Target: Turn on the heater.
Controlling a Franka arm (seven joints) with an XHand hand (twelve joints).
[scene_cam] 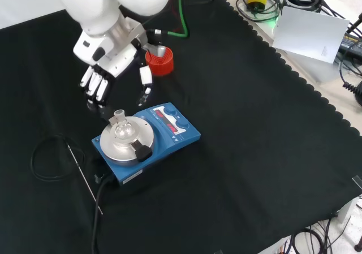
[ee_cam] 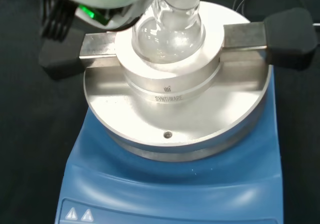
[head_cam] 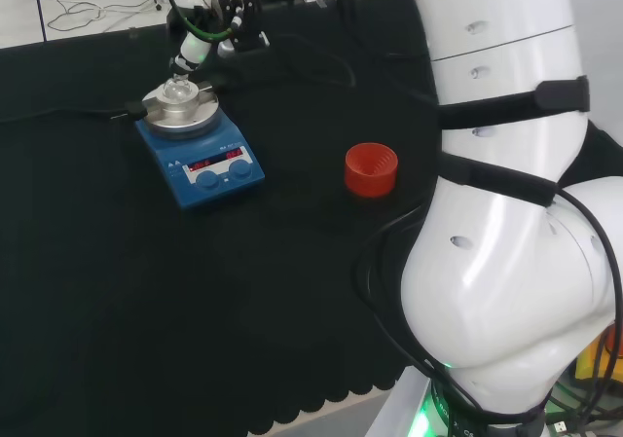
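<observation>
The blue heater [scene_cam: 180,134] stands on the black cloth with a round metal block [scene_cam: 125,142] on its plate. A small clear flask [scene_cam: 121,128] sits in the block, neck up. The heater's front panel [head_cam: 219,167] carries two blue knobs and red lit displays. My hand [scene_cam: 105,67] hangs just above and behind the flask in the front view, fingers [scene_cam: 95,90] straight and pointing down, thumb [scene_cam: 146,83] apart, holding nothing. In the head view the hand [head_cam: 195,50] is beyond the flask [head_cam: 179,91]. Close up in the wrist view are the flask [ee_cam: 167,32], block [ee_cam: 175,112] and blue body [ee_cam: 175,189].
A red ribbed ring [scene_cam: 160,61] stands on the cloth beyond the heater in the front view; in the head view the red ribbed ring [head_cam: 371,169] is to the heater's right. A black cable loop [scene_cam: 48,160] and a thin rod [scene_cam: 85,179] lie left of the heater. Black handles [ee_cam: 292,37] stick out from the block.
</observation>
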